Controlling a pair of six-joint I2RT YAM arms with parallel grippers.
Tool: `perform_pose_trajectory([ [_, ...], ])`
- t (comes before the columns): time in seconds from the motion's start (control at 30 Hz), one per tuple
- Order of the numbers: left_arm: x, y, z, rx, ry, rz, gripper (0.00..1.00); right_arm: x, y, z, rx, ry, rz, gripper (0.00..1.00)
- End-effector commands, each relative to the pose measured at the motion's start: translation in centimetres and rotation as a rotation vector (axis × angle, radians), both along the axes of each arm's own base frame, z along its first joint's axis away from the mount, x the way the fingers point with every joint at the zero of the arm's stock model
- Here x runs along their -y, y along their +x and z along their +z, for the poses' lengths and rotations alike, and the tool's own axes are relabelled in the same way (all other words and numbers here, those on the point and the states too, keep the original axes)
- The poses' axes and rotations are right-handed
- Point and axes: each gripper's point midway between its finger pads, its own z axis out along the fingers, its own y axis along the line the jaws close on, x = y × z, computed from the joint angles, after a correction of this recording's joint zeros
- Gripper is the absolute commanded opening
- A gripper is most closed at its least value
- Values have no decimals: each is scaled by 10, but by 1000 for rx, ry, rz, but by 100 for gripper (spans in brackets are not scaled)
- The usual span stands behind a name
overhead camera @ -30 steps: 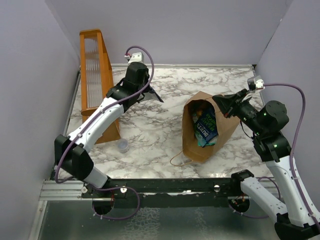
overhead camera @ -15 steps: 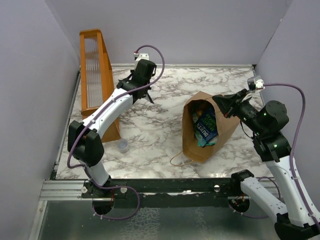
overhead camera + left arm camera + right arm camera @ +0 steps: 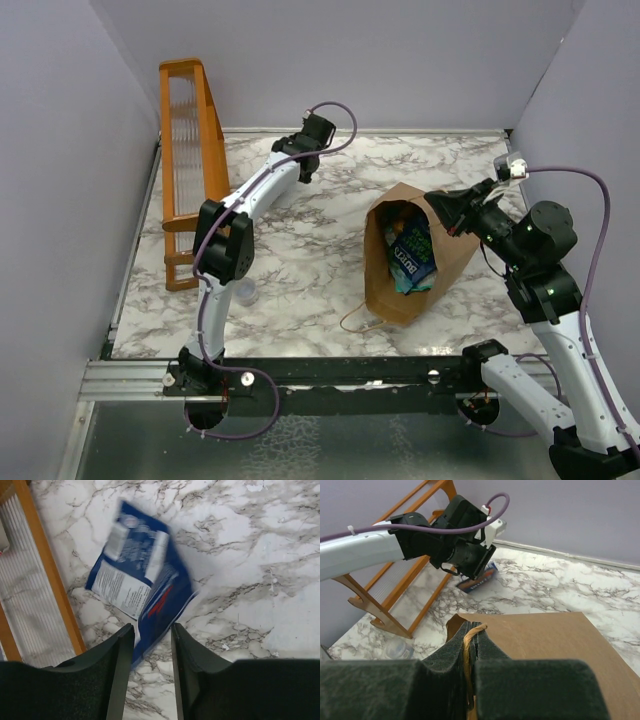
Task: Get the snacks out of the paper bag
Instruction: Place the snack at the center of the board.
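Several snacks: in paper bag, 3 o'clock; likely light, slick (pinch a sealed edge).
Blue packet: out, 12 o'clock.
Your left gripper: narrowly apart, empty.
Your right gripper: clamping bag's handle.

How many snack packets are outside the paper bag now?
1: a blue packet on the marble table beside the orange rack, below the left gripper. Others are inside the paper bag, some possibly hidden.

packet beside rack, other snacks inside bag
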Motion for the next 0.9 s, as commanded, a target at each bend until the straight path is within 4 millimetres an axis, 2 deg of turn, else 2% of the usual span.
perform_pose_trajectory([
  [0.0,11,-3,71,99,-111,-59,44,2,-4,11,25,4,-8,2],
  [0.13,29,-29,115,169,-302,-145,55,1,-2,9,23,6,-7,2],
  [0.27,44,-75,152,218,-536,-237,59,0,0,7,20,4,-5,2],
  [0.43,62,-142,173,255,-810,-377,63,-1,1,7,20,2,3,2],
  [0.57,74,-197,179,293,-992,-462,63,1,1,8,25,-6,-6,2],
  [0.6,77,-212,172,287,-1027,-477,63,1,2,8,26,-7,-10,2],
  [0.7,97,-256,174,311,-1121,-574,63,1,2,9,26,-8,-11,2],
  [0.87,129,-307,151,317,-1137,-639,63,0,3,9,27,-6,-4,2],
])
